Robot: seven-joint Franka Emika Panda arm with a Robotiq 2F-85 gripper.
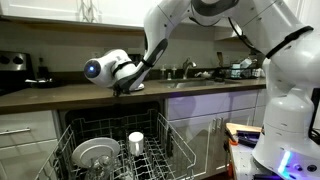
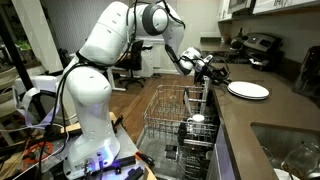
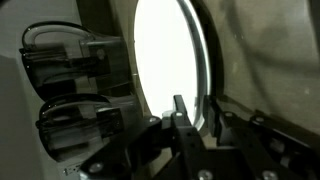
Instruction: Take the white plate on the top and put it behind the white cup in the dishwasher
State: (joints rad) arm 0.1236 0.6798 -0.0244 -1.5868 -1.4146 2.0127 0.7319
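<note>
Straddling the rim of the white plate (image 3: 165, 60), the tool (image 3: 197, 110) sets one finger over the plate's face and the other just past its edge in the wrist view. The fingers have not clamped on the rim but merely bracket it. The plate lies flat on the dark table (image 2: 250, 125), directly ahead of the tool and not lifted.

Below the tool, the dishwasher (image 1: 105, 120) stands with its white wire rack (image 2: 165, 110) drawn out. The white cup (image 1: 136, 143) sits upside down in the rack, near a greyer glassy dish (image 1: 95, 152).

By this evidence the job is at its opening step, the pick-up. The lift, the carry down to the rack and the slotting of the plate behind the cup all appear to remain.

Beyond, a home kitchen: white cabinet drawers (image 1: 25, 135) flank the machine, and a sink (image 2: 285, 150) is set into the table.
</note>
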